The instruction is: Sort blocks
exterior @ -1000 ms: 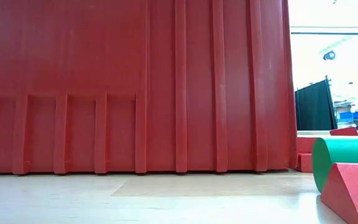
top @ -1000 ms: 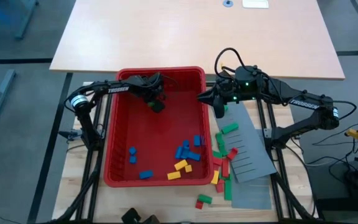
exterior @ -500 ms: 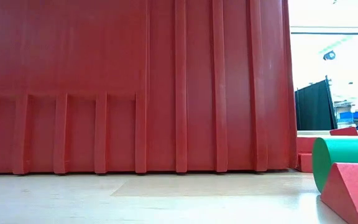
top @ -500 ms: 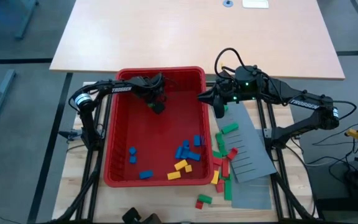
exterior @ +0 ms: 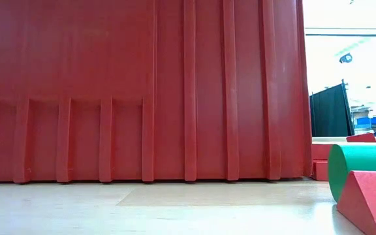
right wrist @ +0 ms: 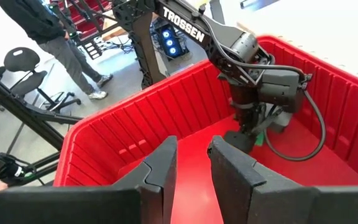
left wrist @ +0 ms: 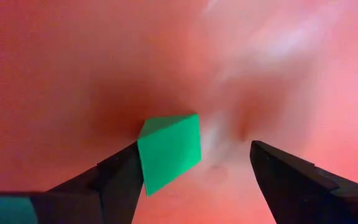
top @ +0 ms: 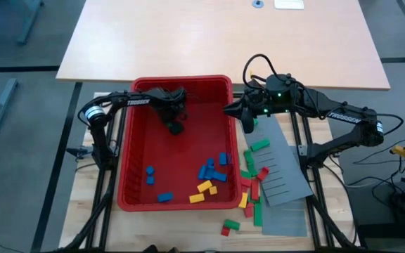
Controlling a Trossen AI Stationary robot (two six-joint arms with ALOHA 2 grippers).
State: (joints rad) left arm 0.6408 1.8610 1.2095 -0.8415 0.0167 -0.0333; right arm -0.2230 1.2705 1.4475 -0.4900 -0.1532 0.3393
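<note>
left gripper (left wrist: pixel 191 165) agape over green block (left wrist: pixel 169 151) (touching one finger) | right gripper (right wrist: pixel 191 158) narrowly parted, bin (top: pixel 225 151) edge

Table: we saw a light wood tabletop (top: pixel 223 35) beyond the rig | Floor: grey (top: pixel 20 105), dark stripe | Room: black curtain panel (exterior: pixel 330 109), bright ceiling light | Furniture: black office chair (right wrist: pixel 27 62), a person (right wrist: pixel 55 28) standing beside it

My desk (top: pixel 90 211) is pale wood. At frame centre I see a red bin (top: pixel 129 183) on it. Right of that lie grey panels (top: pixel 287 179) and loose blocks (top: pixel 230 226).
</note>
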